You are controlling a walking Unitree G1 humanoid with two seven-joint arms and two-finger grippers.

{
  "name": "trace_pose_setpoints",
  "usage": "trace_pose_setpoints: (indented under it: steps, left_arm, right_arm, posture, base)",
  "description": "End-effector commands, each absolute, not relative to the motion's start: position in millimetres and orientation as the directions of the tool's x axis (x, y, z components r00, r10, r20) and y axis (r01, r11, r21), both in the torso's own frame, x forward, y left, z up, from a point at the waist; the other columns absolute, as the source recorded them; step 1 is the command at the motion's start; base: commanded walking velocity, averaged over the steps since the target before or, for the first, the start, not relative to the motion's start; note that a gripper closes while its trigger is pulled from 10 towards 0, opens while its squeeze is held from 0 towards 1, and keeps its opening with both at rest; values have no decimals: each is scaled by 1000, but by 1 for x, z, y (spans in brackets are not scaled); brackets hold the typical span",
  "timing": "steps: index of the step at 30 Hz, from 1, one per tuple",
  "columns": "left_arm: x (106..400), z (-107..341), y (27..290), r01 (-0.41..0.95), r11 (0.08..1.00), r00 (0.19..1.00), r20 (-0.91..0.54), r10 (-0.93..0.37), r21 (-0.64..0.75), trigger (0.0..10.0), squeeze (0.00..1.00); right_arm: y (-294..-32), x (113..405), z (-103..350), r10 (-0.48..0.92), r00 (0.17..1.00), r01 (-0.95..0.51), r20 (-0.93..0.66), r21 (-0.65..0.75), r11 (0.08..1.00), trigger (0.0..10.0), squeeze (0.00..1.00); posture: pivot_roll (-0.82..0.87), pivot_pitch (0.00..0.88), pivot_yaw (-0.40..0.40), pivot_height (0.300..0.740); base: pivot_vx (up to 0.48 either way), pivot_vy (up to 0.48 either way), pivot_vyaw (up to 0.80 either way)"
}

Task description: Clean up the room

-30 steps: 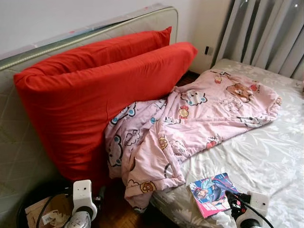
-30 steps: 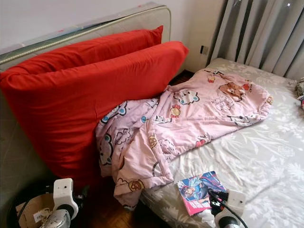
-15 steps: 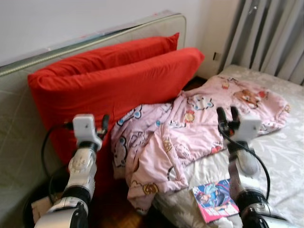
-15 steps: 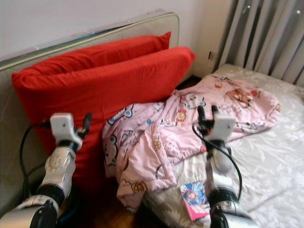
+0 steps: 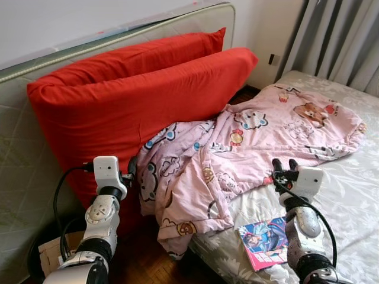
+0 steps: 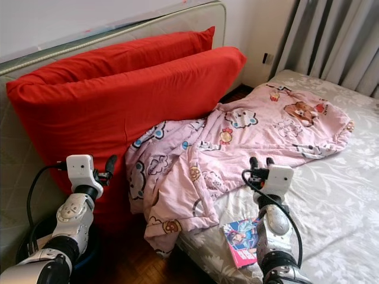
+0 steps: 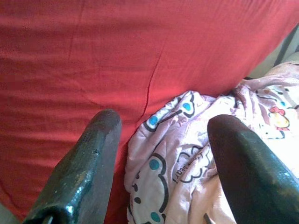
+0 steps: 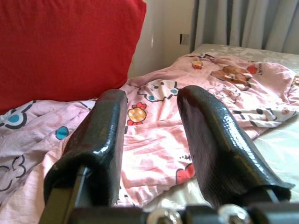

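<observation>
A pink cartoon-print blanket (image 5: 254, 139) lies crumpled across the bed (image 5: 349, 195), one end hanging off the edge toward the floor. One big folded red cushion leans against a grey quilted mattress (image 5: 23, 171) stood on its side. A colourful magazine (image 5: 265, 242) lies at the bed's near edge. My left gripper (image 5: 131, 167) is raised and open beside the red cushion (image 7: 140, 56), facing the blanket's hanging end (image 7: 187, 154). My right gripper (image 5: 283, 166) is open just above the blanket's near edge (image 8: 154, 154), holding nothing.
Grey curtains (image 5: 340, 38) hang behind the bed at the right. A wall socket (image 5: 273, 59) sits in the far corner. Cardboard sits in a round black bin on the wooden floor (image 5: 142, 263) at the lower left.
Both arms came up from the bottom edge, rose high half a second ago, and now sit lower near the blanket. The camera has shifted slightly.
</observation>
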State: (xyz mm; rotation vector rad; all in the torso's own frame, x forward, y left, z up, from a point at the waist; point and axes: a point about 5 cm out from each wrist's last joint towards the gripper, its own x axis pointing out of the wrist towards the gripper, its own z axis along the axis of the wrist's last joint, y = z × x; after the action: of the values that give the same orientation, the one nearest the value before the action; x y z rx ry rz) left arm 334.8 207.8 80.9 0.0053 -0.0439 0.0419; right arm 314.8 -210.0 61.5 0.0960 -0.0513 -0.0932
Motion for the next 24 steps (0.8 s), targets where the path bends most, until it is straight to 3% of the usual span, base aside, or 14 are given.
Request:
trace_pose_setpoints:
  steps: [1,13,24]
  left_arm:
    - [335,82,211,-47,999,998,43,47,-4,10000,0]
    - [309,61,218,-44,999,998,37,43,24,10000,0]
    - [271,50,233,-33,996,998,62,28,83,10000,0]
  right_arm:
    - [-212,315,61,-106,994,103,33,94,990,10000,0]
    - [-208,292,51,-91,993,88,76,49,995,10000,0]
    - [-215,254,30,-105,994,104,15,60,993,10000,0]
  posture:
    - [-33,0,12,740]
    - [-71,0,33,740]
    - [-57,0,-14,740]
  base:
    - [0,0,0]
    - [0,0,0]
    - [0,0,0]
